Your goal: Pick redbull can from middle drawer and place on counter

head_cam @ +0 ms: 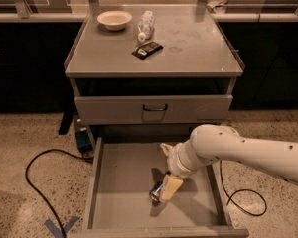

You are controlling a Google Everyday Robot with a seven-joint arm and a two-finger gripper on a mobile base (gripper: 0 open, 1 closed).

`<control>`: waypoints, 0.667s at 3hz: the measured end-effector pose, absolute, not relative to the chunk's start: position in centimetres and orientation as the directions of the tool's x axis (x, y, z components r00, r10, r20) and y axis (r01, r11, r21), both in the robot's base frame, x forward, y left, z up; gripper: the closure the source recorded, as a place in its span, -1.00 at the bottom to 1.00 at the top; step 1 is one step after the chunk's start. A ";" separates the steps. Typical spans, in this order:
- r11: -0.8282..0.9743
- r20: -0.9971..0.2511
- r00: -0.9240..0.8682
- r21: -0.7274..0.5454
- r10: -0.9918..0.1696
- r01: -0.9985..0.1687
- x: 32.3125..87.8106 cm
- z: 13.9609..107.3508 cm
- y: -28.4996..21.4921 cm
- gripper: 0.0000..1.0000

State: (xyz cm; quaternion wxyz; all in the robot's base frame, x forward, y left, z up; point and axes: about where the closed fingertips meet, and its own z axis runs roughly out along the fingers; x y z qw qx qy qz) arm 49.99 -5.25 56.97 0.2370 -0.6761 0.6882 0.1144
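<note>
The redbull can [156, 192] lies on its side on the floor of the open middle drawer [120, 182], near its centre. Only its left end shows; a pale finger [170, 188] covers the rest. My gripper [165, 169] reaches into the drawer from the right on a white arm [238, 150]. It looks open, with a second fingertip [165, 148] farther back. I cannot tell whether the can lies between the fingers. The counter [188, 48] is the grey cabinet top above.
On the counter stand a white bowl [114, 20], a clear plastic bottle on its side [145, 25] and a dark packet [147, 49]. The upper drawer front [154, 108] is shut. A black cable [42, 182] and a blue box [83, 140] lie on the floor at the left.
</note>
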 end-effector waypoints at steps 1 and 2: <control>0.015 -0.482 0.082 -0.193 -0.872 -0.981 52.1 53.3 -2.9 -1.00; -0.086 -0.427 0.159 -0.185 -0.890 -0.979 52.3 49.4 -2.1 -1.00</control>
